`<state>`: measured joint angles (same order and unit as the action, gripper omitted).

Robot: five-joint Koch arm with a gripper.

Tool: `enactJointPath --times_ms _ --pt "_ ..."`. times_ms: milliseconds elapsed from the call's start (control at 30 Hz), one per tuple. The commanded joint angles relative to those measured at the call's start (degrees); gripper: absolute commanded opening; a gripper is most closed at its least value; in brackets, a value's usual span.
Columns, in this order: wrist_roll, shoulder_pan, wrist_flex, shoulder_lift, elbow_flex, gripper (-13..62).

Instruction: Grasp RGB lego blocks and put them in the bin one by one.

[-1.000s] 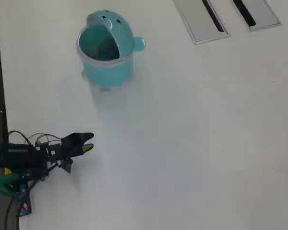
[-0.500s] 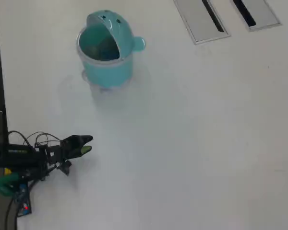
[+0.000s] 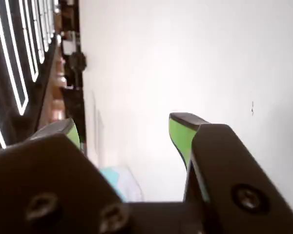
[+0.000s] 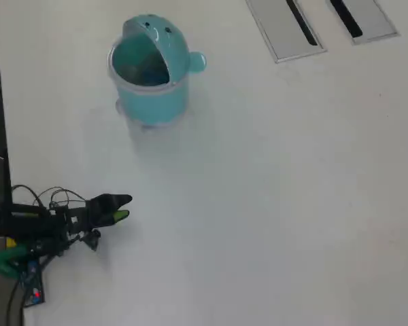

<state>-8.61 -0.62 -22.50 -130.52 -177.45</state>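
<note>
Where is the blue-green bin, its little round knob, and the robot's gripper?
bin (image 4: 153, 102): overhead view, front wall.
knob (image 4: 196, 62): overhead view, its round top.
gripper (image 4: 123, 207): overhead view, between the fingertips.

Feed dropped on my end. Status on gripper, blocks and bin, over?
Gripper jaws open, empty, low at table edge. Teal bin upright at far side, apart from arm. No lego blocks visible on table. Path to bin unobstructed.

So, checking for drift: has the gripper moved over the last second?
Yes. In the overhead view the gripper has slid slightly down-frame, farther from the bin.
</note>
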Motion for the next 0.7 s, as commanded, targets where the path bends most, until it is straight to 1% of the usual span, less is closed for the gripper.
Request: enactJointPath --times_ms 0,100,667 --pt "-0.2 0.1 1.0 -0.5 -4.2 34.7" --pt "-0.1 0.4 3.7 -0.5 -4.2 34.7" --pt "0.3 0.0 4.9 -0.5 -4.2 34.6"
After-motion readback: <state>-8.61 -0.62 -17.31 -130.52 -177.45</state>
